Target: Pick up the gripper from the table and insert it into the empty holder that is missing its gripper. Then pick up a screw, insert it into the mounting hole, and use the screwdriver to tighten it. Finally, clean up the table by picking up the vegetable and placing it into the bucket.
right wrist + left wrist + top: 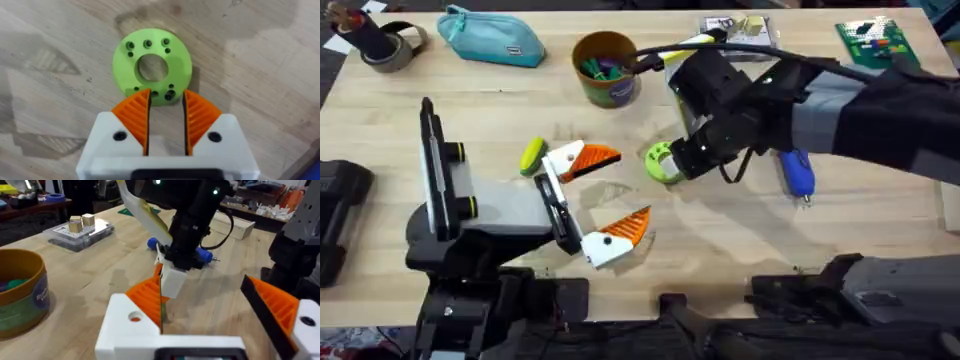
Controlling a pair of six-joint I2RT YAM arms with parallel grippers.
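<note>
Pale plank table (740, 240) fills the overhead view, with clutter along its far edge. Near the middle, at about 1 o'clock from centre, the right gripper (682, 160) hangs over the green ring (661, 162) the task calls the gripper. In the right wrist view its orange pads (136, 116) stand a narrow gap apart, tips at the ring's near rim (151, 66), holding nothing; whether they touch the rim cannot be told. The ring lies flat on the wood.

To pick it up well, the arm would likely need one pad into the centre hole and the other outside the rim, or a wider opening across the whole ring, then a straight lift so it does not skate.

The left gripper (585, 207) lies wide open and empty at 9 o'clock from the ring, with the vegetable (531, 156) beside its far finger. The bucket (605, 68) stands at 11 o'clock from the ring, the screwdriver (797, 172) at 3 o'clock.

Print on the bucket's band in the left wrist view is too blurred to read; no brand is legible
</note>
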